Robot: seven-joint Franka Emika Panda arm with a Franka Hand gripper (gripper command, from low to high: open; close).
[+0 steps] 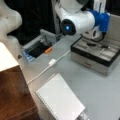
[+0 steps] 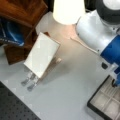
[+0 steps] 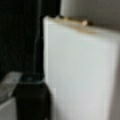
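White notebook [image 1: 61, 100], white cable [image 1: 48, 66], wooden box [image 1: 15, 95].

A: Can you read any words or numbers here?

B: No. The white notebook [image 1: 61, 100] on the table [image 1: 100, 90] has no words I can read. The gray case [image 1: 96, 53], at about two o'clock from it, has none either.

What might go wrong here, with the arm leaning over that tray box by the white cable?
The arm hangs low over the open tray box, so it might knock the small items inside. The white cable trails across the table and may snag. The end effector is hidden behind the arm, so its grip cannot be checked.
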